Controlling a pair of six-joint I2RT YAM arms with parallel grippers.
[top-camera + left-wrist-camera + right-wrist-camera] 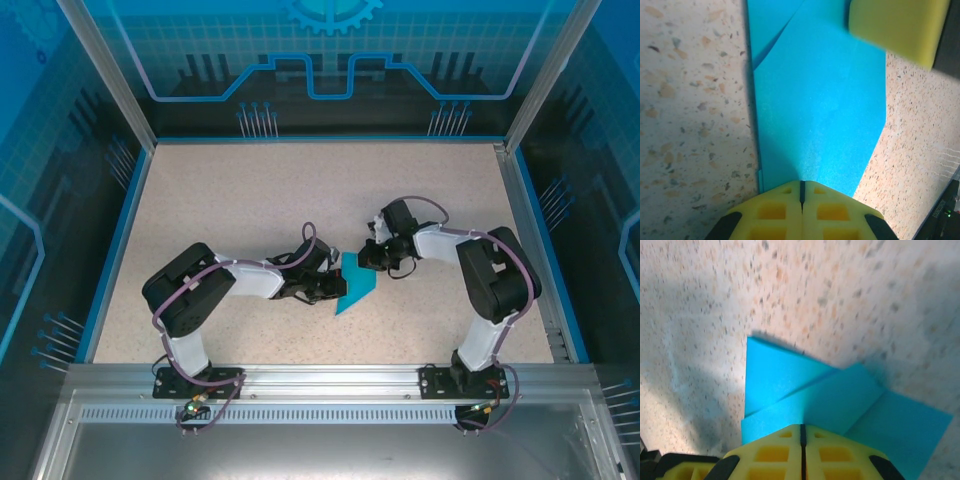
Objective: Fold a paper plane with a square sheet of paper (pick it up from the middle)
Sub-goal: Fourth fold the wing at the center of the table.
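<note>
The square sheet of paper (pixel 356 287) is teal-blue and partly folded, lying flat on the speckled table between the two arms. In the left wrist view the paper (pixel 820 110) is a long panel with a diagonal flap at its far end. My left gripper (pixel 801 184) is shut, its tips resting on the sheet's near end by the left edge. In the right wrist view the paper (pixel 785 382) has overlapping folded flaps, and a band of it runs into my right gripper (pixel 801 426), which is shut on that flap. From above, the left gripper (pixel 335 284) and right gripper (pixel 368 258) flank the sheet.
The speckled tabletop (pixel 250 200) extends all round the paper. Blue-edged walls (pixel 130 190) and metal posts enclose it. One yellow finger of the right gripper (pixel 895 25) hangs over the sheet's far right corner in the left wrist view.
</note>
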